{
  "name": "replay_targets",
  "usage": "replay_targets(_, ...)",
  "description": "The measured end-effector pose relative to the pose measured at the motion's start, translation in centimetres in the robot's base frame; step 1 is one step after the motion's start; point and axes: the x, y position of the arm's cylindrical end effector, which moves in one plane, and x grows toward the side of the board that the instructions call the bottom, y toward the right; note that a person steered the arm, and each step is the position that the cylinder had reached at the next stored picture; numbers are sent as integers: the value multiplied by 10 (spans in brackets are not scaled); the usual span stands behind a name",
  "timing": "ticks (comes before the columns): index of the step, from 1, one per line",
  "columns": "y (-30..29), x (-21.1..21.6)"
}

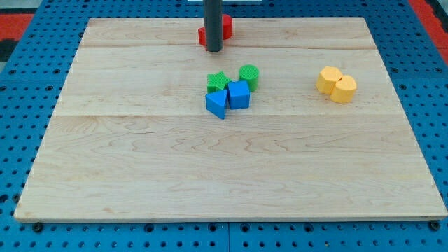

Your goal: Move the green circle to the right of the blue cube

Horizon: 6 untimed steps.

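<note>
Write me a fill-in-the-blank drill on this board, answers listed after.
1. My tip stands in front of the ___ block at the view's top.
2. The green circle sits toward the view's ___ from the blue cube.
3. The two ___ blocks touch each other.

Answers: red; top; yellow

This looks like a robotics lab bench. A pale wooden board (231, 175) made of glued planks serves as the surface, and it lies on a blue pegboard base (420, 77) with a regular grid of holes, the kind used for fixing test rigs. A strip of red pegboard (21, 17) shows at the far left corner. Small plastic blocks, such as the blue cube (239, 94), sit on the board like test props.
</note>
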Motion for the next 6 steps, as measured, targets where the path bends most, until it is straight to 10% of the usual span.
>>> replay_targets(6,119,148)
